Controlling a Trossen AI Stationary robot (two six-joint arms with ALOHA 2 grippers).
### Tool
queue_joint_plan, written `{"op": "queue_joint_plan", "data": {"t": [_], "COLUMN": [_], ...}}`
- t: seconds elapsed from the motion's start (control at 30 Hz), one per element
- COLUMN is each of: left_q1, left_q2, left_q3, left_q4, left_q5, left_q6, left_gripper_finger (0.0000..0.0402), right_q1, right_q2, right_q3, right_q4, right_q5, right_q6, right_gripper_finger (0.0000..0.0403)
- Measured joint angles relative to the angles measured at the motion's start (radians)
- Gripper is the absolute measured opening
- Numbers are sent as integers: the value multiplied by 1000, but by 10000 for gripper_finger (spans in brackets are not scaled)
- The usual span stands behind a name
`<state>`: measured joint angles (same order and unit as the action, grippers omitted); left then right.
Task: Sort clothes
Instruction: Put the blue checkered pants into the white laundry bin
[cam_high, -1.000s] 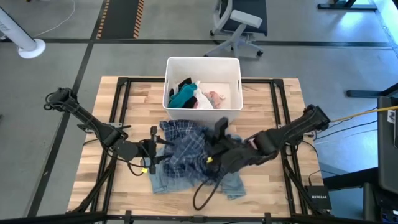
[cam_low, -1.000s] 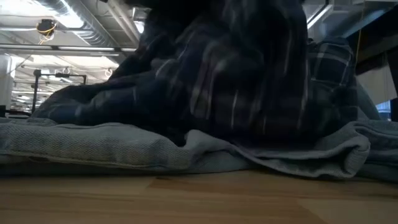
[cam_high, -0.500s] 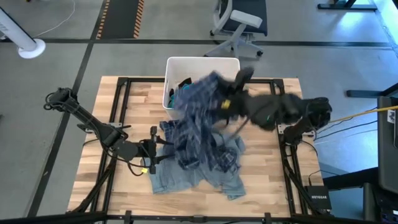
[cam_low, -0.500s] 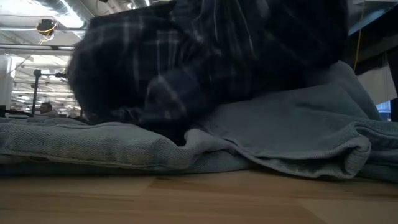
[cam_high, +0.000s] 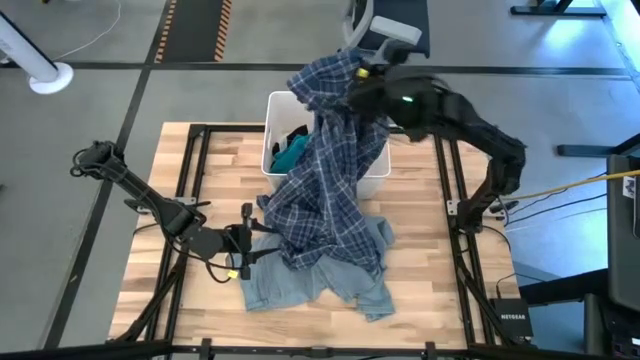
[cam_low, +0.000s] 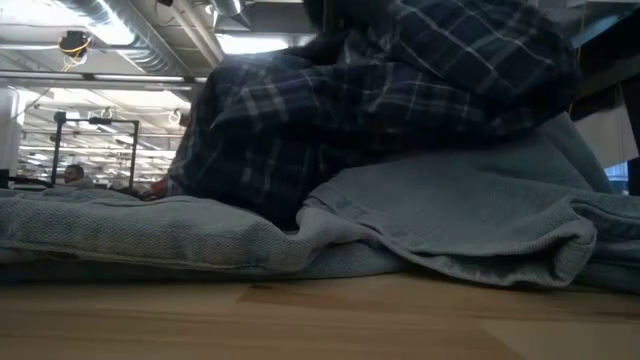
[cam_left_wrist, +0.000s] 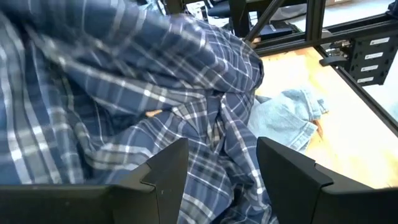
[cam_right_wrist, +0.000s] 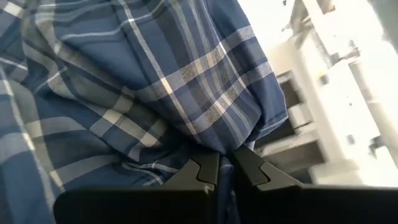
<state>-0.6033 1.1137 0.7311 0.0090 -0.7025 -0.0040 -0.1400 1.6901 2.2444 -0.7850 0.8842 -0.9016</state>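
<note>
Lifted since a second ago, the plaid shirt (cam_high: 325, 170) has gone from a heap on the surface to a long drape: the right end effector (cam_high: 358, 80) has swung from low over the clothes up to the far edge of the white bin (cam_high: 378, 165), carrying one end of the shirt with it. Its fingers are pinched tight on a fold of the plaid cloth, as the right wrist view shows. From there the shirt hangs across the bin and down, with its lower end resting on the light blue denim (cam_high: 300, 285), which lies flat on the near middle of the surface (cam_high: 190, 160). A teal piece (cam_high: 290, 155) and something black sit inside the bin at its left side, partly covered by the hanging shirt.

The left end effector (cam_high: 247, 245) hovers low at the left edge of the pile, fingers partly open and holding nothing; from its own wrist view the plaid cloth lies just beyond them.

Risks from here, as I judge them: the tail of the shirt may drag the denim along if the two are tangled. A release at this spot could leave the shirt draped over the bin's rim, half in and half out, since so much of it trails outside. The pinch on a single fold looks slim, so a quick swing might shake the cloth loose early.
</note>
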Motion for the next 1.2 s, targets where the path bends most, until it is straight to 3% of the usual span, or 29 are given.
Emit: {"op": "queue_joint_plan", "data": {"t": [0.27,0.5,0.63,0.9,1.07,1.2], "left_q1": [0,0,0,0,0,0], "left_q2": [0,0,0,0,0,0], "left_q3": [0,0,0,0,0,0], "left_q4": [0,1,1,1,1,0], "left_q5": [0,0,0,0,0,0], "left_q6": [3,8,14,12,12,12], "left_gripper_finger": [187,187,187,187,187,187], "right_q1": [-191,-257,-256,-248,-195,-118], "right_q2": [3,3,3,3,3,1], "right_q3": [-380,-634,-690,-630,-438,-245], "right_q4": [92,277,328,295,122,-80], "right_q5": [-174,-432,-434,-358,-291,-265], "right_q6": [167,220,272,319,241,233], "right_gripper_finger": [20,44,76,178,233,252]}}
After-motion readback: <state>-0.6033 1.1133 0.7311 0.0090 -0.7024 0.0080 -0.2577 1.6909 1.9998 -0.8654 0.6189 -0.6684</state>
